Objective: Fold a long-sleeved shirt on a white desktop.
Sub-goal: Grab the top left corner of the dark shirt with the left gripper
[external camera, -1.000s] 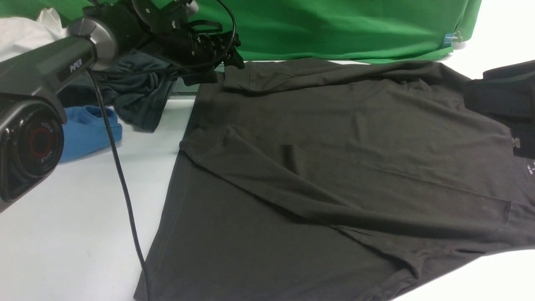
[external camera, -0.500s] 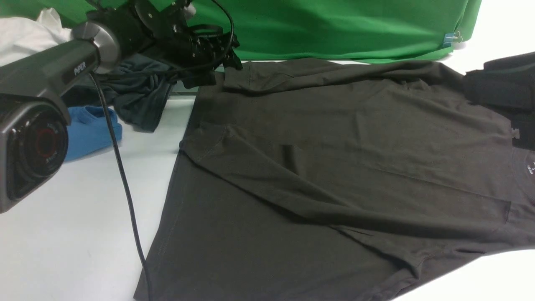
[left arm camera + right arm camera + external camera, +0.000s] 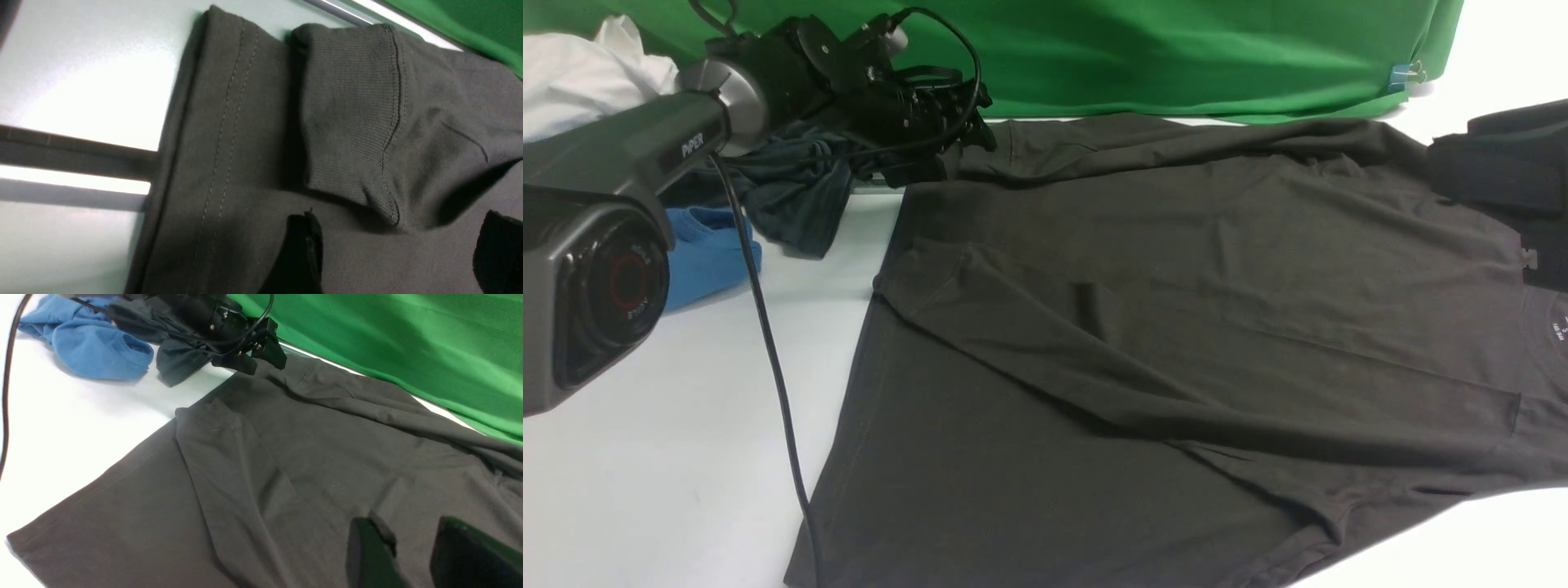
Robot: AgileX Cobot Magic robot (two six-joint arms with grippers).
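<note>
The long-sleeved shirt (image 3: 1176, 327) lies spread flat on the white desktop (image 3: 645, 490), dark brownish-black, with both sleeves folded across the body. Its white collar print (image 3: 1558, 327) shows at the right edge. My left gripper (image 3: 968, 135) hovers at the shirt's far left corner, open, its fingers (image 3: 302, 253) wide apart over the cloth just beside the ribbed cuff (image 3: 347, 110). My right gripper (image 3: 412, 547) is open above the shirt near the collar end, with nothing between its fingers (image 3: 372, 551). In the front view it shows as a black block (image 3: 1441, 175).
A dark grey garment (image 3: 792, 188), a bright blue shirt (image 3: 707, 253) and white cloth (image 3: 580, 77) are piled at the far left. The green backdrop (image 3: 1176, 49) hangs along the far edge. The left arm's cable (image 3: 768, 367) trails over the table beside the hem.
My left arm has shifted slightly right and its gripper has dropped a little toward the cuff corner. The right gripper has risen slightly, uncovering more of the collar print.
</note>
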